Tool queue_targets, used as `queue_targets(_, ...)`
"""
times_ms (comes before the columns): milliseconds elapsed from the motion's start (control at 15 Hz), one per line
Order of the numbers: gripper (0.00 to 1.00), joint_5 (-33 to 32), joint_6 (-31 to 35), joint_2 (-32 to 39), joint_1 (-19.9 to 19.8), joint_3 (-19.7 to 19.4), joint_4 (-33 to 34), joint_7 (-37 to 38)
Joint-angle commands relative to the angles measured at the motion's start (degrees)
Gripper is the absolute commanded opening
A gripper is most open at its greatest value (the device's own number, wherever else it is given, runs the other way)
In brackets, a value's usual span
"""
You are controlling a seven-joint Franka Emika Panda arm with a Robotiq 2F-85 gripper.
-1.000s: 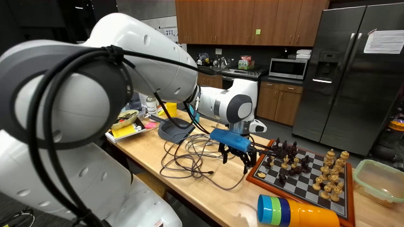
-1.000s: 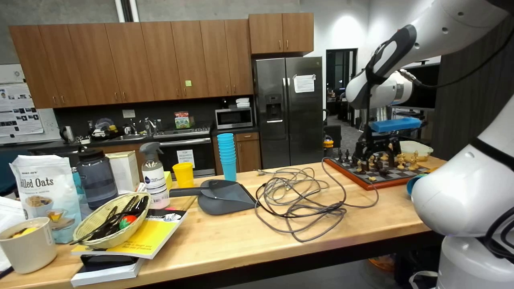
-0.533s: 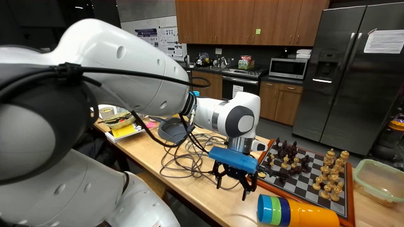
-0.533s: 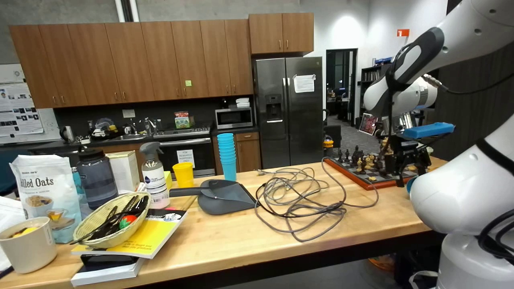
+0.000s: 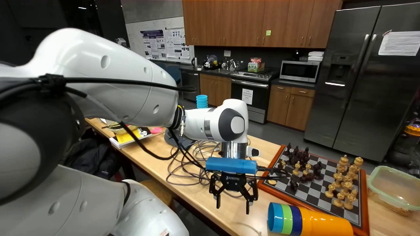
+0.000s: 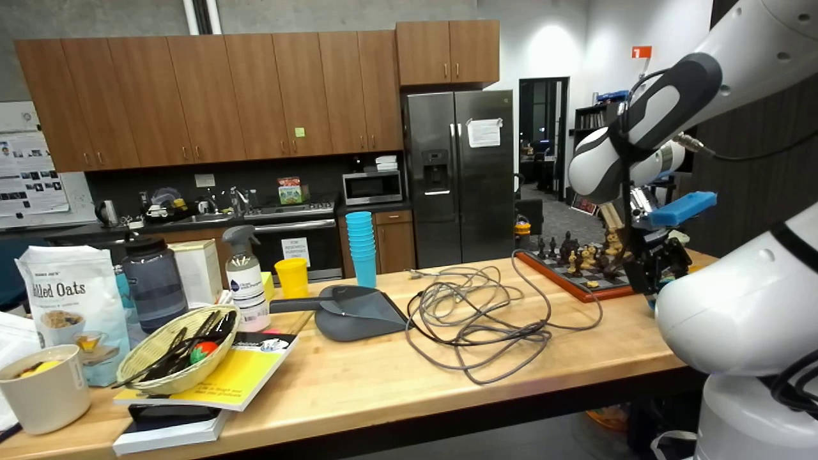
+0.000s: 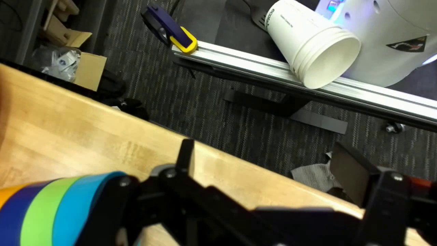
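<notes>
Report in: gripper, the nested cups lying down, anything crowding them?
Gripper open, holding nothing. Nested cups on their side, not gripped. Chessboard close alongside, possible snag.

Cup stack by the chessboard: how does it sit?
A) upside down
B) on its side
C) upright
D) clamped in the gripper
B: the cup stack lies lengthwise, its blue mouth facing sideways, and the open gripper holds nothing.

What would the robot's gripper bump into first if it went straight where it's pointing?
Probably the wooden table, near its edge: the gripper points down above it. Depth is hard to judge, so one of its fingers might slip past the edge toward the floor.
</notes>
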Motion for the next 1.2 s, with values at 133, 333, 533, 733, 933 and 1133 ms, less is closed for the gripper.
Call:
queue_targets(133,1.0,3.19,-3.28,-4.58,7.23,0.92,0.22,-4.67)
queue_targets(333,1.0,8.4,-5.04,-6.45,10.97,-0.14,0.24,-9.62)
queue_targets(533,1.0,12.56,-8.03,-7.15,14.06,-0.94,0.84,-15.41)
queue_targets(733,1.0,16.17,-10.49,-7.64,16.44,-1.34,1.72,-19.6)
queue_targets(933,1.0,18.52,-11.37,-7.79,17.55,-0.14,2.2,-20.54)
queue_targets(1133,1.0,18.43,-9.94,-6.98,17.07,0.35,1.64,-19.6)
